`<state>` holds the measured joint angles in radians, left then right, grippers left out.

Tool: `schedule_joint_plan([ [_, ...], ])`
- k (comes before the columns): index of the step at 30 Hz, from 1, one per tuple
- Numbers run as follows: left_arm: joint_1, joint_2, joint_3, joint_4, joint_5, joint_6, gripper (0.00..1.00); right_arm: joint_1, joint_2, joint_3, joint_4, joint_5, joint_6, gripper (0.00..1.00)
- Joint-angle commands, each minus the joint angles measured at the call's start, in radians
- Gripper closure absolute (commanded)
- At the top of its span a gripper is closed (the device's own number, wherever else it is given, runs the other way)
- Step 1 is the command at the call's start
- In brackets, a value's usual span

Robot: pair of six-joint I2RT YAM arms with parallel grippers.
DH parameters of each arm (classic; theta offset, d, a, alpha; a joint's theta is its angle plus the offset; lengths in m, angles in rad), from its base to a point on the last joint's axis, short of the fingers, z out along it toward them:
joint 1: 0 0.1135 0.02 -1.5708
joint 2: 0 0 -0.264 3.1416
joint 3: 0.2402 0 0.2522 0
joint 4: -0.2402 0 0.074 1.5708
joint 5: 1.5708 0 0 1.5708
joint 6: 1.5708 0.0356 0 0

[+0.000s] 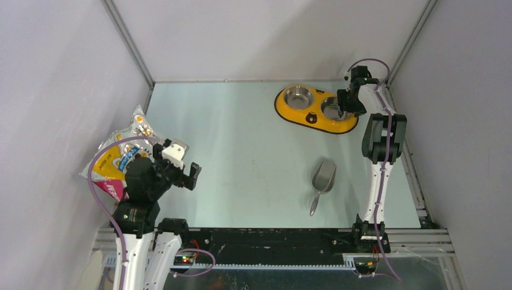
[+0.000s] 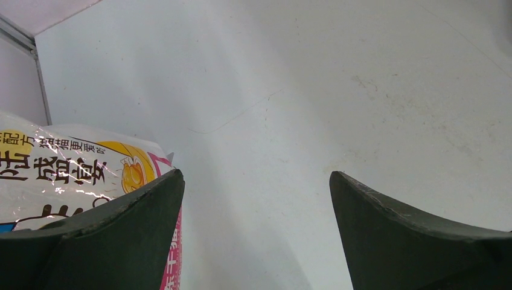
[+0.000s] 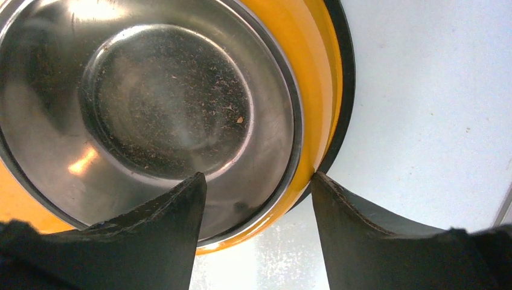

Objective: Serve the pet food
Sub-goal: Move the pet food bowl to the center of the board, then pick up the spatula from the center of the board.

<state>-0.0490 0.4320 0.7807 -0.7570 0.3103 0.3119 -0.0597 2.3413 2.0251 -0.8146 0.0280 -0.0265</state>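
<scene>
The pet food bag [image 1: 118, 160] [image 2: 66, 169] lies at the left edge of the counter [image 1: 241, 151], leaning against the side wall, with its glossy white, yellow and pink print facing up. The food itself is out of sight inside it.

The left hand [image 1: 186, 163] [image 2: 253, 178] is just beside the bag, on its right. Its two fingers are spread wide and nothing is between them. In the left wrist view, the left finger overlaps the bag's edge, but I cannot tell whether they touch.

At the far right stands the yellow feeder [image 1: 314, 119] [image 3: 317, 72] with two steel bowls. The right hand [image 1: 345, 104] [image 3: 259, 178] hangs over the right bowl [image 1: 332, 109] [image 3: 169, 103], fingers partly closed around the feeder's edge. One finger is above the bowl and the other is outside the feeder's rim. Only dust and a few crumbs lie in that bowl.

A grey metal scoop [image 1: 323, 178] lies on the counter between the feeder and the right arm's base, well apart from the bag.
</scene>
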Motion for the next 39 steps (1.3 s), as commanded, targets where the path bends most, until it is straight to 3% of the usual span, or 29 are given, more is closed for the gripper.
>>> schedule_joint_plan([
  [1, 0.009, 0.008, -0.006, 0.024, 0.01, -0.02, 0.02, 0.054, 0.04, 0.056, 0.003, -0.037, -0.011, 0.33],
  [21, 0.012, 0.007, -0.005, 0.022, 0.013, -0.02, 0.02, 0.148, 0.049, 0.1, 0.031, -0.004, -0.089, 0.32],
  [23, 0.013, 0.006, -0.005, 0.021, 0.012, -0.019, 0.02, 0.147, 0.025, 0.109, 0.023, 0.004, -0.092, 0.29],
  [25, 0.014, 0.004, -0.005, 0.021, 0.012, -0.019, 0.02, 0.142, -0.032, 0.101, 0.01, 0.002, -0.097, 0.2],
  [31, 0.014, 0.0, -0.005, 0.023, 0.011, -0.018, 0.02, 0.154, -0.364, -0.102, -0.013, -0.05, -0.17, 0.01],
  [36, 0.014, -0.019, -0.006, 0.022, 0.011, -0.019, 0.02, 0.207, -0.665, -0.465, -0.036, -0.084, -0.32, 0.0],
  [39, 0.014, -0.025, -0.006, 0.025, 0.013, -0.018, 0.02, 0.207, -0.758, -0.642, -0.083, -0.146, -0.363, 0.01],
])
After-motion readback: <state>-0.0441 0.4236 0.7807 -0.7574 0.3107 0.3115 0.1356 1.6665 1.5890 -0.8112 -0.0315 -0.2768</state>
